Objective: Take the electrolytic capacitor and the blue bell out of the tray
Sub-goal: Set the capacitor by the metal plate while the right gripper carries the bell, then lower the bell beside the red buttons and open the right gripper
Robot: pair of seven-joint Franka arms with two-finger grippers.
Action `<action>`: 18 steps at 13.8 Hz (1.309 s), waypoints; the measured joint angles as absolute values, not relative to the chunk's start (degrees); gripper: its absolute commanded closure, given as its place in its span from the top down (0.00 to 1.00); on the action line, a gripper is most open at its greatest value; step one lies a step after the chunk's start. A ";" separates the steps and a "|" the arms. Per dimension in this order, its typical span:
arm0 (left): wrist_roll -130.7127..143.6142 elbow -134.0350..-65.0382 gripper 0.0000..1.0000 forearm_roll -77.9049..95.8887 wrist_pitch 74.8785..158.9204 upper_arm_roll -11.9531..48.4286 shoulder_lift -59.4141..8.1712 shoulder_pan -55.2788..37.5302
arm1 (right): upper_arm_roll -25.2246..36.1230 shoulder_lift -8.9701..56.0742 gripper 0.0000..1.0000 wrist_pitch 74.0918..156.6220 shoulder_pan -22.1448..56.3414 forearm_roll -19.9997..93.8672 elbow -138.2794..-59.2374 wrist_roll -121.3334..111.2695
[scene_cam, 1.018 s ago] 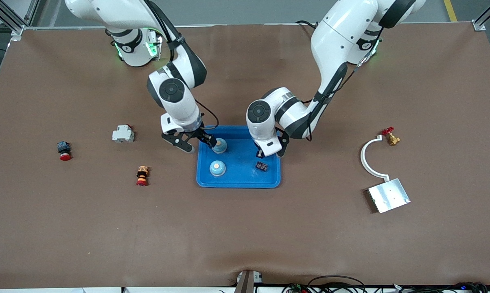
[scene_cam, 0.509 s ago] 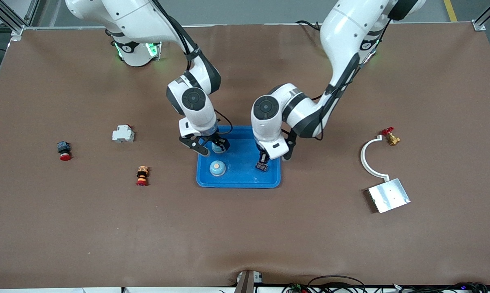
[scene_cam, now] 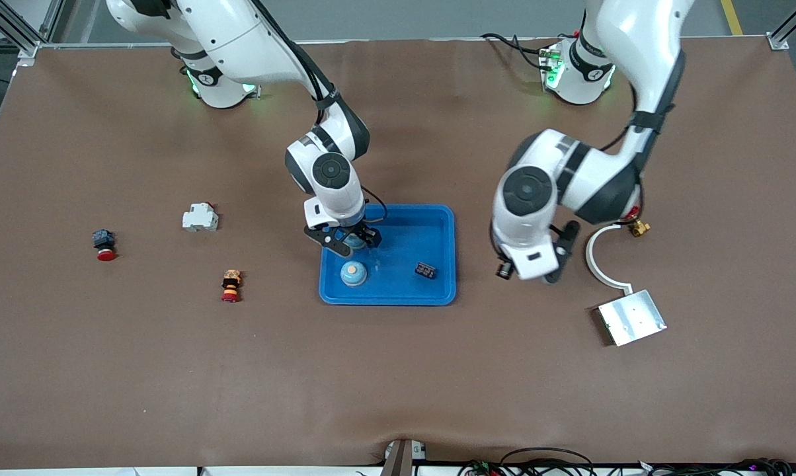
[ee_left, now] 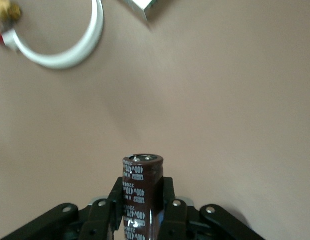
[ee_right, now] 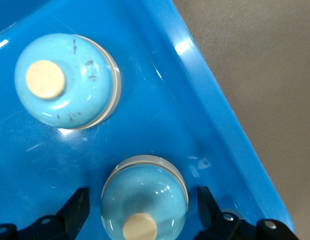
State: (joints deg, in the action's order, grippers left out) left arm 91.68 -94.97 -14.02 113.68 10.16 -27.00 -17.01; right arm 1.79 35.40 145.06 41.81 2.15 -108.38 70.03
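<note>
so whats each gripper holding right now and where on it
The left gripper is shut on the capacitor, clamping its lower body, over bare table. The right gripper holds nothing: its open fingers straddle a blue bell in the tray.

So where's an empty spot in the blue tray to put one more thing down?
Inside the blue tray, the middle is bare, between the two bells and the small black part. The corner above that part is free too. The bell end is crowded: the right gripper has its jaws open around one bell.
</note>
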 measured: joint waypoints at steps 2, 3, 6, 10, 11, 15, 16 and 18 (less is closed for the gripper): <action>82.52 -98.78 0.00 -14.03 113.68 10.16 -25.34 -11.74 | 1.85 35.48 0.00 145.01 41.82 2.15 -108.09 70.04; 78.76 -100.46 0.00 -14.03 113.71 10.15 -24.64 -9.23 | 1.85 35.48 0.00 144.80 41.82 2.15 -107.85 70.07; 71.34 -104.84 0.00 -16.61 115.06 10.21 -23.64 -3.88 | 1.85 35.37 0.00 142.79 41.83 2.15 -106.71 70.07; 68.91 -114.91 0.00 -24.77 130.47 10.22 -23.78 3.14 | 2.48 31.54 0.00 128.40 41.54 2.13 -101.58 68.31; 68.84 -117.62 0.00 -27.38 134.79 10.22 -23.95 5.19 | 2.83 29.81 0.00 125.23 40.97 2.13 -100.92 66.25; 68.56 -122.34 0.00 -31.37 140.42 10.31 -24.44 9.06 | 3.33 23.47 0.00 118.08 34.89 2.12 -101.70 54.22; 68.56 -122.54 0.00 -31.38 140.42 10.44 -24.44 8.99 | 3.41 22.22 0.00 117.71 32.87 2.11 -103.03 50.23; 68.56 -122.90 0.28 -31.38 140.42 10.49 -24.46 9.15 | 3.55 19.58 0.00 117.75 28.16 2.08 -106.70 41.64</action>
